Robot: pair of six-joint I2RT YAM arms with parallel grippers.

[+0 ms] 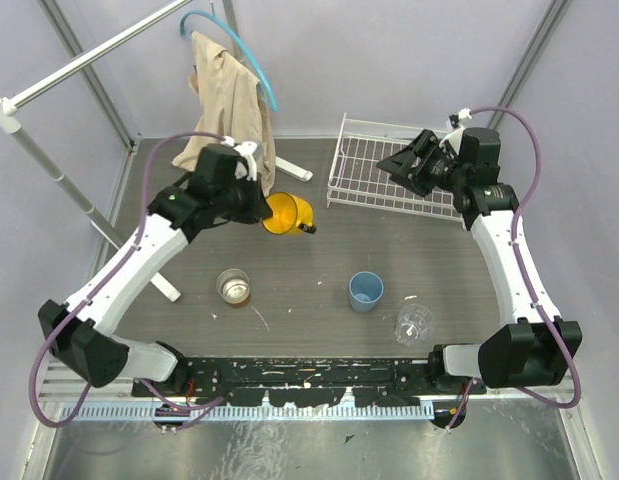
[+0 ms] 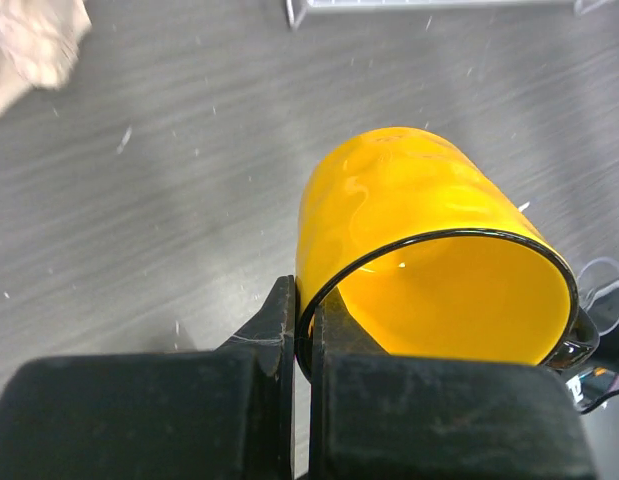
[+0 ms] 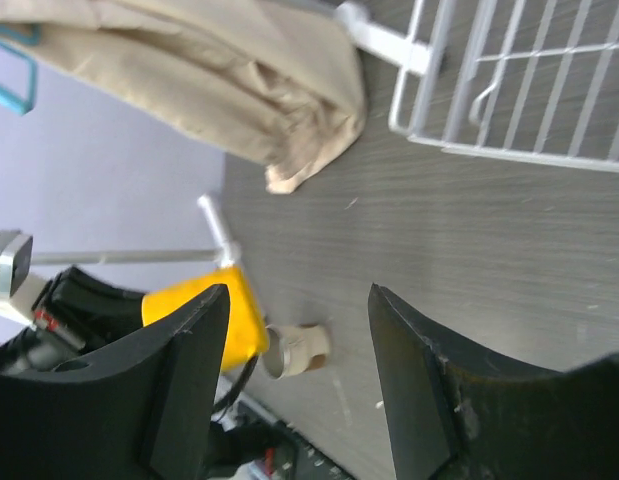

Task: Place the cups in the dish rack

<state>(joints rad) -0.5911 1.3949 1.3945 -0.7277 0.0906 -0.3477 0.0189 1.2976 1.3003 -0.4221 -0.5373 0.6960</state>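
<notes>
My left gripper (image 1: 266,208) is shut on the rim of the yellow-orange mug (image 1: 287,213), one finger inside and one outside, and holds it tilted above the dark table, left of the dish rack (image 1: 361,188). In the left wrist view the mug (image 2: 409,220) is right of centre with the gripper (image 2: 307,330) pinching its black rim. My right gripper (image 1: 397,166) is open and empty above the white wire rack (image 3: 529,90). The silvery metal cup (image 1: 232,286), the small light blue tumbler (image 1: 366,291) and the clear glass cup (image 1: 414,323) stand on the table. The light blue handled mug is out of view.
A white pole clothes stand (image 1: 49,165) crosses the left side, with a foot (image 1: 292,170) near the rack. A beige cloth (image 1: 229,105) and a blue hanger (image 1: 251,55) hang at the back. The right wrist view shows the metal cup (image 3: 297,350) and the mug (image 3: 204,310).
</notes>
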